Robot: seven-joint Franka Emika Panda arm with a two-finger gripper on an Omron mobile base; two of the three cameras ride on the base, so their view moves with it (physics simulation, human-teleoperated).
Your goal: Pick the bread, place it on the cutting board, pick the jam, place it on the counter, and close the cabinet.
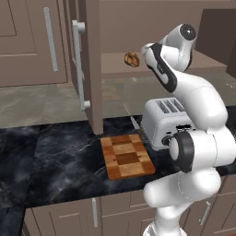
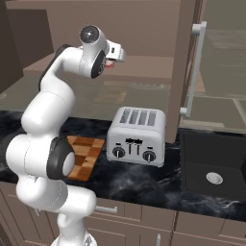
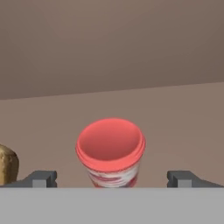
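Hand view, left to right: the bread (image 3: 6,164) sits at the left edge on the cabinet (image 3: 109,43) shelf, beside the jam (image 3: 111,151), which stands upright, red lid toward the camera, between the gripper (image 3: 112,178) tips spread wide apart, grasping nothing. Below, the cutting board (image 1: 126,156) lies lengthwise beside the toaster (image 1: 162,120) on the counter (image 1: 55,161).

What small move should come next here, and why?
Probably ease the open pincer left toward the bread, which is to be picked first. The jar stands upright on the cabinet shelf, centred between the wide-apart fingertips, not yet gripped. The bread sits beside it and the cutting board is bare.
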